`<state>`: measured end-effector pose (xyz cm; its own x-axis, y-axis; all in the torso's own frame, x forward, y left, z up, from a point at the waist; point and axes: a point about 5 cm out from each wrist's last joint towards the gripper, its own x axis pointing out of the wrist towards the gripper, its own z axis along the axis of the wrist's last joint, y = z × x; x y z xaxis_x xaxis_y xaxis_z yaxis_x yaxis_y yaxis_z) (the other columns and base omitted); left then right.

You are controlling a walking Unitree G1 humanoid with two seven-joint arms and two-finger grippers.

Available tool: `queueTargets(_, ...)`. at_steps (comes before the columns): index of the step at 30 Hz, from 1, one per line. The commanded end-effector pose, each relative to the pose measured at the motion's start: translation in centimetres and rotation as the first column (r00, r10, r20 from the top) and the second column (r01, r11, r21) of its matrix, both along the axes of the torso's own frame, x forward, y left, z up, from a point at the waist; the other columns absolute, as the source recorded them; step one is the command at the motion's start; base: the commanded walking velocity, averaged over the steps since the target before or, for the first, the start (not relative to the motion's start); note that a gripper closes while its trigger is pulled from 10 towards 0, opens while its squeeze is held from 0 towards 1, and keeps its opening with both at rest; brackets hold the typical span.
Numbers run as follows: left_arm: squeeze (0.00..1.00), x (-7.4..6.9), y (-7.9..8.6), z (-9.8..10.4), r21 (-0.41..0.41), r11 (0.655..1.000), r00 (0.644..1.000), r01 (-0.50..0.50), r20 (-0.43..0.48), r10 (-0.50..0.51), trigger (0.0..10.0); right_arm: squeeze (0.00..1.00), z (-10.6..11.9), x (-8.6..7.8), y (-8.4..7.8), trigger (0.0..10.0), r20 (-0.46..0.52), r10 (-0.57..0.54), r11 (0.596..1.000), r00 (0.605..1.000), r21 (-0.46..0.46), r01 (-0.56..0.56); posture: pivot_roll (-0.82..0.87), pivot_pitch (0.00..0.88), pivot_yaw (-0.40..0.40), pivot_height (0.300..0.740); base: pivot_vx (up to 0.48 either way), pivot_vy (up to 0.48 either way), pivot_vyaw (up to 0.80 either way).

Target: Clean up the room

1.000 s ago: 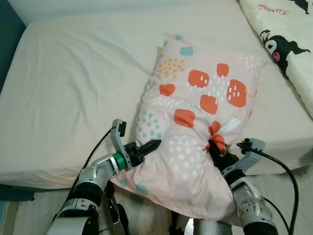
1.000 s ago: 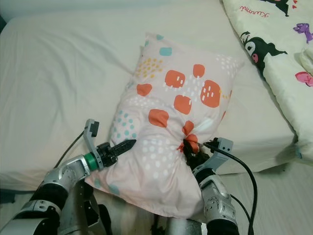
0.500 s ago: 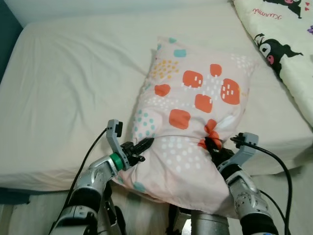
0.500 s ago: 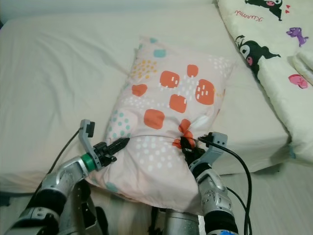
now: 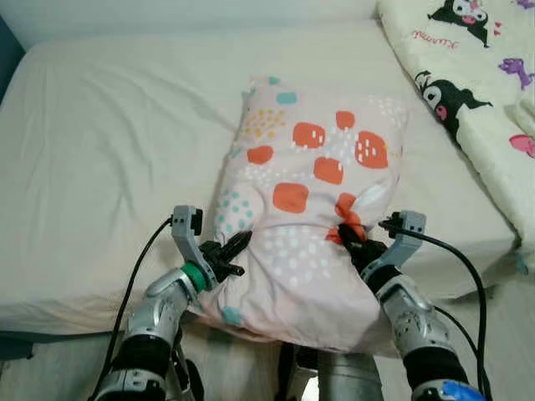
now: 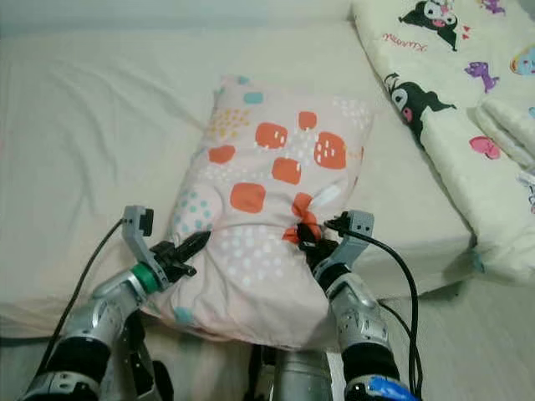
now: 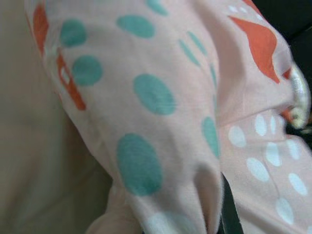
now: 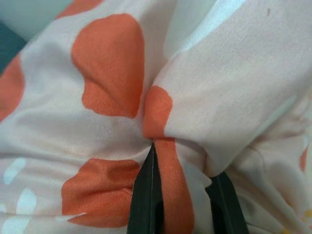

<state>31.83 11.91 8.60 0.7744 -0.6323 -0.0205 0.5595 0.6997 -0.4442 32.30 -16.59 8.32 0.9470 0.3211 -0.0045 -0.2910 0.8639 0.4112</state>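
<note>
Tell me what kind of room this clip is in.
A bedroom, most likely: a bed under a plain pale sheet, a spotted pillow held by both grippers, left and right, and a cartoon-print duvet alongside.

a: what's carrying everything?
b: a bed [image 5: 109,159] with a cream sheet, creased, running from the far wall to the near edge.
a: and on it?
b: a pink pillow [image 5: 309,192] with orange and teal spots, lying in the middle, its near end hanging over the edge. on the right, a pale quilt [image 6: 443,109] with cartoon prints.
</note>
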Motion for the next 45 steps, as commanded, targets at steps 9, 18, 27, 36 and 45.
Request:
queueTargets(9,0.0,1.1,-1.2,3.1,0.152,0.961,0.955,-0.229,0.227,0.191,10.0,0.0,4.1,0.2,4.7,10.0,0.246,0.099,0.965,0.964,-0.259,-0.033,-0.02,0.085,-0.011,0.552,0.0,0.0,0.0)
queueTargets(18,0.0,1.5,-0.8,7.0,0.085,0.929,0.87,-0.359,0.391,0.301,10.0,0.0,6.0,0.0,5.2,10.0,0.354,0.073,0.947,0.932,-0.319,0.047,-0.02,0.073,-0.01,0.552,0.0,0.0,0.0)
queueTargets(27,0.0,1.3,-0.5,6.8,0.087,0.926,0.868,-0.367,0.391,0.307,10.0,0.0,4.8,-0.3,4.8,10.0,0.338,0.05,0.925,0.94,-0.371,0.084,-0.02,0.051,-0.01,0.552,0.0,0.0,0.0)
queueTargets(36,0.0,0.8,-0.8,6.4,0.087,0.923,0.866,-0.374,0.389,0.315,10.0,0.0,4.5,-0.4,4.6,10.0,0.323,0.023,0.927,0.946,-0.36,0.1,-0.02,0.047,-0.012,0.552,0.0,0.0,0.0)
queueTargets(45,0.0,0.9,-1.0,6.4,0.12,0.911,0.85,-0.395,0.423,0.313,10.0,0.0,4.4,-0.4,4.2,10.0,0.321,-0.002,0.933,0.947,-0.341,0.118,-0.02,0.051,-0.01,0.577,0.0,0.0,0.0)
